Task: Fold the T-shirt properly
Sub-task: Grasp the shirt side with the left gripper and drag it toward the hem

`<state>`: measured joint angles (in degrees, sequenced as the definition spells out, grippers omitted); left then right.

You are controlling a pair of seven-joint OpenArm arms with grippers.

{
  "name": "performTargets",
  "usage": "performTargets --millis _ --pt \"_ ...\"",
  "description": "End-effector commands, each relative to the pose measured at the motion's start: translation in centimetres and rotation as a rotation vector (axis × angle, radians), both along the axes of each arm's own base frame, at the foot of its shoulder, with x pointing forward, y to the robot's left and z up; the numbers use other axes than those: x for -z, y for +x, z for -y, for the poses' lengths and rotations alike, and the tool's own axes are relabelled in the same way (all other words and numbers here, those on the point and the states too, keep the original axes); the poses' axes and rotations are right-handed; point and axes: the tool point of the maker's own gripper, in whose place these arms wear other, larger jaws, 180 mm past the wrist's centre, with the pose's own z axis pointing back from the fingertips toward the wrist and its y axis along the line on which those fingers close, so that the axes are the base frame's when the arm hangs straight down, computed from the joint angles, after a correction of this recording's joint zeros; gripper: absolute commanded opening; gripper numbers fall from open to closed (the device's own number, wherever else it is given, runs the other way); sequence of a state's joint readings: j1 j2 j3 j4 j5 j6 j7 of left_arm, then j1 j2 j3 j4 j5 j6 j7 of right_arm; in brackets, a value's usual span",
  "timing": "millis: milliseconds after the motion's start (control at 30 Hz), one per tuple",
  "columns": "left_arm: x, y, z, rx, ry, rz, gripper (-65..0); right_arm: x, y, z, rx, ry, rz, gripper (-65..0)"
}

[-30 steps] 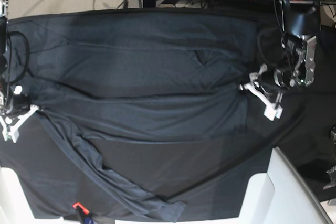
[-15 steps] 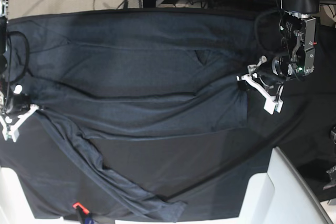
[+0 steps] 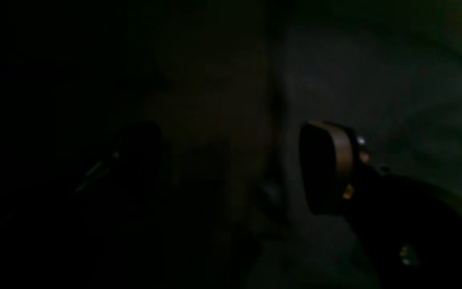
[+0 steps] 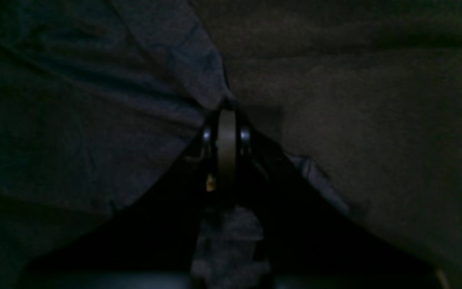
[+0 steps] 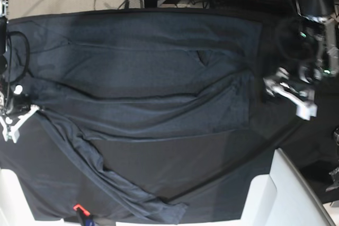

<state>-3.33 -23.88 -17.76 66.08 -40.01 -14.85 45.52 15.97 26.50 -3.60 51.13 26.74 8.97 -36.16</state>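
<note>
Two tools are in view at opposite ends of the desk, which is covered by a black tablecloth. The T-shirt lies spread across the middle of the desk, wrinkled, with a strip of its fabric trailing toward the near edge. The left tool hovers just beyond the T-shirt's edge on the base view's right, its fingers standing apart with nothing between them. The right tool sits at the T-shirt's opposite edge, clamped together on the fabric; its wrist view shows the cloth bunched at the closed fingertips.
</note>
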Motion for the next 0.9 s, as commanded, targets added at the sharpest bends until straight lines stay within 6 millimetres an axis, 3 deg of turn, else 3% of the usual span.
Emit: performTargets --millis 0,100,333,500,667,867 --pt "-1.7 2.6 -0.2 -0.003 -0.012 0.062 -13.5 -1.7 1.5 1.0 0.004 -0.019 0.051 -65.0" --pt "-1.3 5.1 -0.2 -0.011 -0.038 0.037 -13.5 -1.8 1.5 1.0 0.004 -0.019 0.052 -65.0" --pt "-0.5 9.9 2.7 0.012 -0.066 0.036 -13.5 -1.8 1.6 1.0 0.003 -0.02 0.053 -65.0" --pt "2.1 10.3 4.0 0.002 -0.064 -0.017 -17.6 -1.8 1.5 1.1 0.006 -0.019 0.054 -65.0" --pt "2.7 10.9 6.6 0.029 -0.079 -0.002 -23.2 -1.9 1.6 1.0 0.005 -0.019 0.056 -65.0" --pt "3.1 11.2 8.9 0.054 -0.105 -0.001 -23.2 -1.9 1.6 1.0 0.004 -0.019 0.056 -65.0"
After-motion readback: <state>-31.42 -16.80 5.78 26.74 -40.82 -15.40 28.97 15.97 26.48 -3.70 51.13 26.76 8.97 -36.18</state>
